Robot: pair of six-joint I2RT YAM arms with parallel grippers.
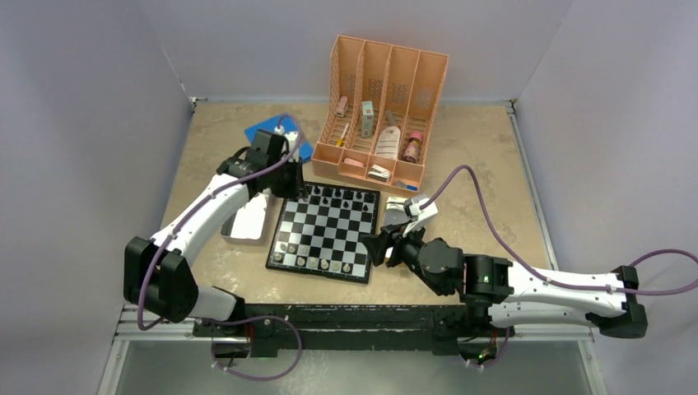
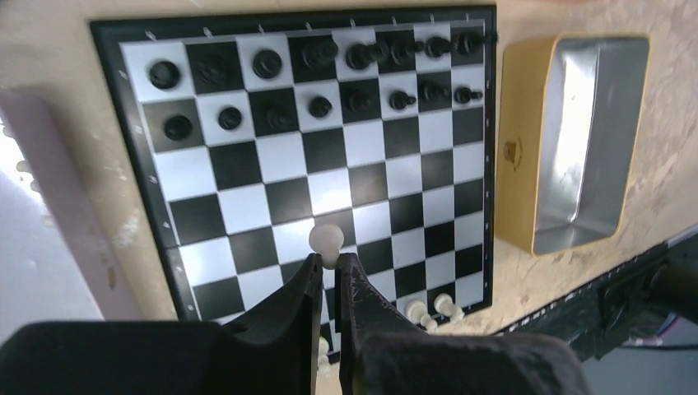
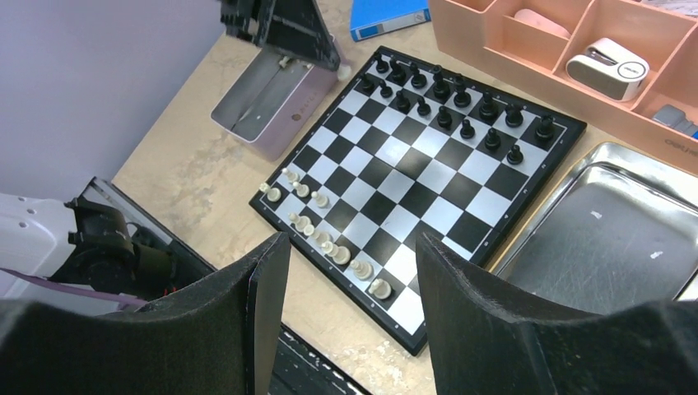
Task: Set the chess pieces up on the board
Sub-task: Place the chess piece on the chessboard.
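The board lies open midway; chess pieces line both ends.

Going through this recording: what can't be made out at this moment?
- Top view: the chess pieces are too small to tell their kinds.
- Left wrist view: the left gripper, shut on a white piece, hides most white pieces on the board's near rows.
- Right wrist view: the metal tray is cut off by the edge and the open right gripper.
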